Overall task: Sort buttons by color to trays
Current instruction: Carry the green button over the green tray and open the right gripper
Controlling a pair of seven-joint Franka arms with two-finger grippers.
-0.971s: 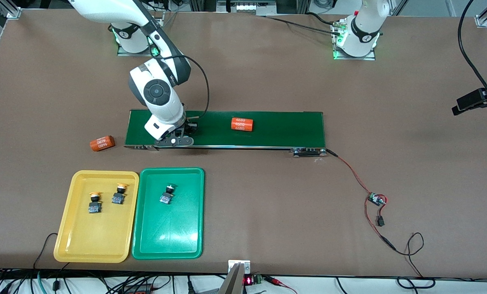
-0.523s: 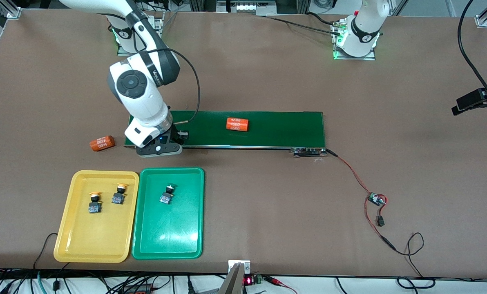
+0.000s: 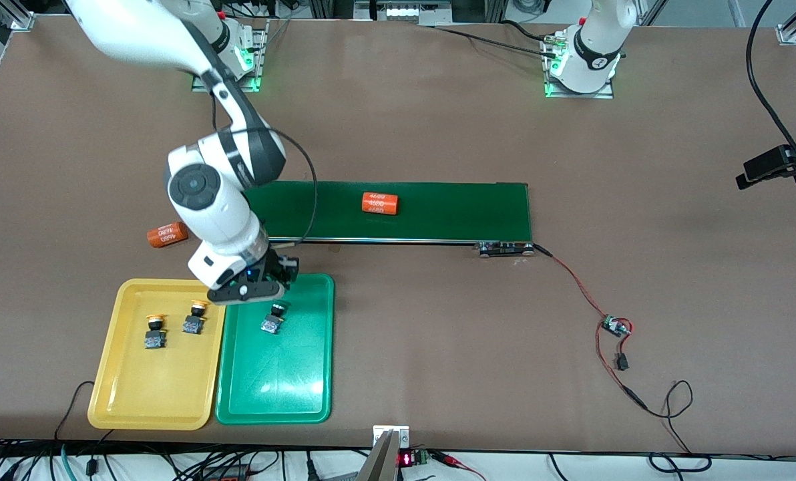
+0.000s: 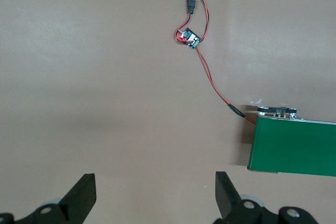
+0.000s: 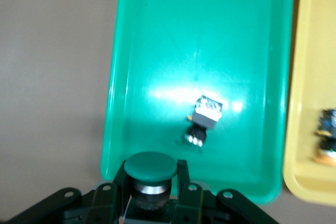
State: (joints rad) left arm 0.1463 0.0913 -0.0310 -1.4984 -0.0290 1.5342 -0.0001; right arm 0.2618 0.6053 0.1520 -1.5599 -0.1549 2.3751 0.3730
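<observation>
The right gripper point(image 3: 259, 284) hangs over the green tray point(image 3: 274, 394), at the tray's edge closest to the belt point(image 3: 438, 210); its fingers are closed tight on a green button point(image 5: 152, 167), and the round green cap pokes out between them. A second green button point(image 3: 274, 318) lies in the green tray, near that same edge; its black body shows best in the right wrist view.

The yellow tray point(image 3: 147, 401) sits just beside the green tray, toward the right arm's end of the table; two yellow buttons point(image 3: 154, 331) lie side by side in it, in the half closest to the belt.

The long dark green belt lies across the middle of the tabletop; an orange can point(image 3: 379, 203) lies on it, and white numbers on the can read "4680". Another orange can point(image 3: 167, 234) lies on the table off the end of the belt, at the right arm's end; it has the same white numbers.

Red wires point(image 3: 575, 280) run from the belt's other end to a small board point(image 3: 616, 327), nearer the front edge of the table.

The left gripper point(image 4: 155, 200) waits up high with its fingers wide open and nothing in them; it is over bare table near the belt's end and the red wires.
</observation>
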